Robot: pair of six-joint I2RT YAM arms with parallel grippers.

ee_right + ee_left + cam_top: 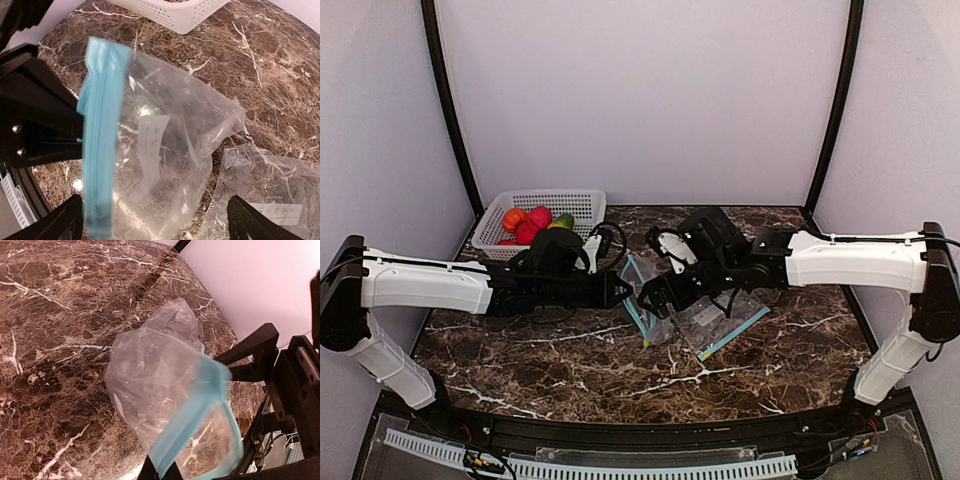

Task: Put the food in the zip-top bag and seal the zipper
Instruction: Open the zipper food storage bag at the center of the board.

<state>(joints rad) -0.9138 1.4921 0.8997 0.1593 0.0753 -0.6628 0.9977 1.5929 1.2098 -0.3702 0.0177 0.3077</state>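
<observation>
The food, small red [538, 216], orange [513, 218] and green-yellow [562, 221] toy fruits, lies in the white mesh basket [582, 200] at the back left. A clear zip-top bag with a blue zipper strip [642, 302] hangs between both grippers at mid-table. My left gripper [618, 290] is shut on the blue zipper edge [187, 415], fingers pinched at the bottom of the left wrist view [161, 471]. My right gripper [652, 295] is open, its fingers spread wide either side of the bag [155, 210]. The bag [165, 150] looks empty.
A second clear bag with a blue strip [725, 320] lies flat on the marble table, right of the held one; it also shows in the right wrist view [272, 195]. The basket's rim [175, 12] is beyond the bag. Enclosure walls stand around the table.
</observation>
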